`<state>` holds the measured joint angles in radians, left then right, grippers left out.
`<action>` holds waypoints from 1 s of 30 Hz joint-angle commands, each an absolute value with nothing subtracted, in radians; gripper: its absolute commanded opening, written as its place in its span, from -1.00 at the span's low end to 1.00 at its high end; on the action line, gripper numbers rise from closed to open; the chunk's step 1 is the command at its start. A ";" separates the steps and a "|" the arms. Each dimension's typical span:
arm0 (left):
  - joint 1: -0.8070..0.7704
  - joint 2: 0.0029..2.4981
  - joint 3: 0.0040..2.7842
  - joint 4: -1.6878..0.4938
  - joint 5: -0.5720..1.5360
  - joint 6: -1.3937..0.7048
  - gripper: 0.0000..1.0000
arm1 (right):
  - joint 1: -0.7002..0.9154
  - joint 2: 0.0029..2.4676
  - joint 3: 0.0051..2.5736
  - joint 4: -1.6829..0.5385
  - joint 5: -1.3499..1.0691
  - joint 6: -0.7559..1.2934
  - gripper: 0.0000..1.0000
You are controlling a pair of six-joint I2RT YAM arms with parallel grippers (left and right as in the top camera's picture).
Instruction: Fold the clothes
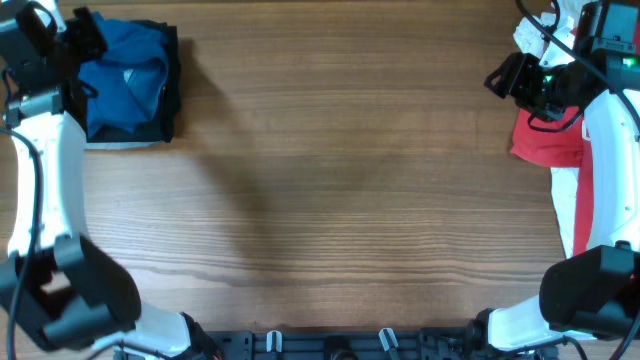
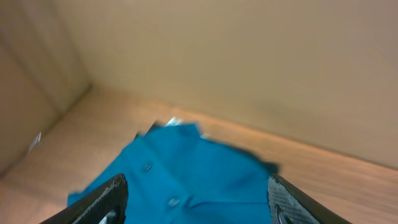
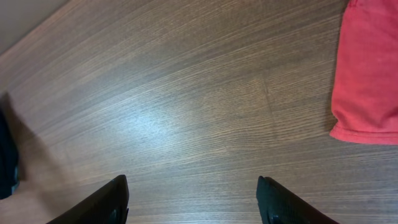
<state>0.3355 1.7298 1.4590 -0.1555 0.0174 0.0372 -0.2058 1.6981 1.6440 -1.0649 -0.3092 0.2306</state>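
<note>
Over at the far left corner of the table [image 1: 330, 180] lies a small stack of clothes. A dark-blue shirt [image 1: 125, 80] sits rumpled on top of a black piece [image 1: 172, 95], and a thin pale edge [image 1: 120, 146] shows along the stack's near side. The left gripper [image 1: 82, 35] hovers above the stack's far left part. In the left wrist view its fingers [image 2: 112, 196] stand wide apart with nothing between them, and the blue shirt [image 2: 186, 180], buttons showing, lies below the gap. That view is blurred, but the fingertips are well clear of the cloth.

The middle of the table is bare wood.

By the right edge, towards the far corner, lies a red T-shirt [image 1: 545, 140], with some white cloth [image 1: 563, 205] just beside its near side. The right gripper [image 1: 505, 78] hangs near the red T-shirt's far left edge. From the right wrist its fingers [image 3: 112, 199] are spread wide over bare wood, holding nothing, and the red T-shirt [image 3: 367, 68] lies off to one side, apart from them.
</note>
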 commanded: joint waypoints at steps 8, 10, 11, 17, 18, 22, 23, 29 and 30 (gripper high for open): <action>0.307 2.145 1.459 -0.138 -0.004 -0.136 0.47 | -0.201 1.711 1.642 -1.068 -0.292 0.240 0.33; 0.288 2.192 1.459 -0.137 0.007 -0.136 0.53 | -0.201 1.711 1.642 -1.067 -0.292 0.240 0.33; 0.275 2.214 1.459 -0.138 0.007 -0.136 0.56 | -0.201 1.711 1.642 -1.067 -0.292 0.240 0.33; 0.223 2.205 1.460 -0.118 0.007 -0.135 0.85 | -0.196 1.705 1.651 -1.041 -0.292 0.258 0.54; 0.221 2.185 1.461 -0.121 0.007 -0.135 0.93 | -0.196 1.699 1.663 -1.039 -0.292 0.243 0.60; 0.218 2.017 1.461 -0.173 0.010 -0.131 1.00 | -0.196 1.638 1.761 -1.052 -0.291 0.106 0.96; 0.218 1.958 1.461 -0.199 0.010 -0.131 1.00 | -0.196 1.618 1.792 -1.060 -0.285 0.087 0.99; 0.218 1.639 1.461 -0.360 0.010 -0.139 0.99 | -0.196 1.413 1.849 -1.065 -0.277 0.053 0.99; 0.218 1.608 1.460 -0.379 0.010 -0.139 1.00 | -0.196 1.379 1.849 -1.072 -0.277 0.054 0.99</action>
<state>0.2142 1.7294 1.4635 -0.3298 -0.0040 -0.1200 -0.2020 1.4864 1.8233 -1.0615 -0.2901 0.0834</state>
